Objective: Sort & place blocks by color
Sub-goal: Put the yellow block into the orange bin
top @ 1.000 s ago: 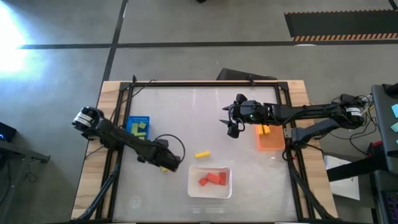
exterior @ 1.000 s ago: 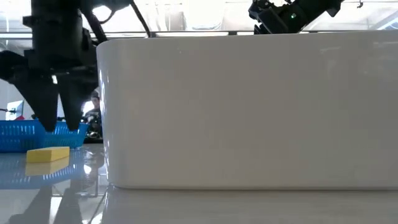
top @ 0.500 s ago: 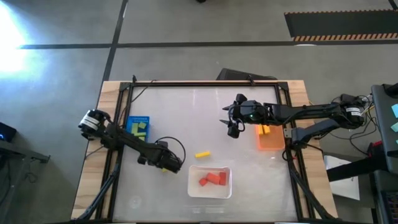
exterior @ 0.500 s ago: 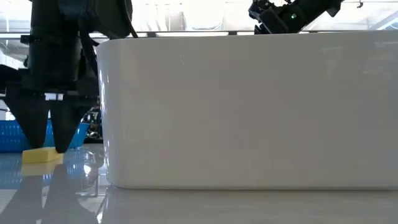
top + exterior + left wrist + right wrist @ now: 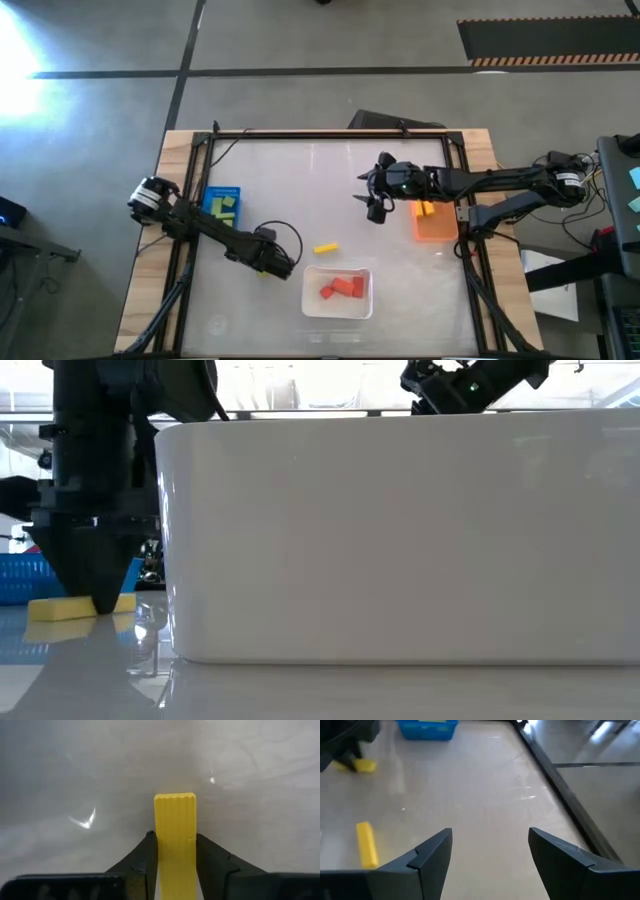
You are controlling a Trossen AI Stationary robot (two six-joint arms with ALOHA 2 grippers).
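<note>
My left gripper (image 5: 272, 264) stands low over the table left of the white tray (image 5: 338, 292) and is shut on a yellow block (image 5: 174, 835), which also shows in the low view (image 5: 75, 608). A second yellow block (image 5: 325, 247) lies flat on the table above the tray, also in the right wrist view (image 5: 366, 844). Three red blocks (image 5: 341, 288) lie in the tray. My right gripper (image 5: 374, 205) is open and empty, raised left of the orange bin (image 5: 434, 222), which holds two yellow blocks (image 5: 426, 209). The blue bin (image 5: 222, 204) holds green and yellow blocks. My left gripper pinches the yellow block's two long sides (image 5: 175, 865) between its two fingers, toward one end. The fingers (image 5: 95, 575) point down at it from above and lie across it. The block lies level with its underside on the table (image 5: 60, 616).
A black frame (image 5: 330, 134) runs round the table's edges. The tray's white wall (image 5: 400, 540) fills most of the low view. Bare table lies between the two bins and in front of the right gripper (image 5: 470, 785).
My left gripper has come down onto the yellow block and shut its fingers on the block's sides. The block has shifted slightly on the table. My right arm has kept still.
</note>
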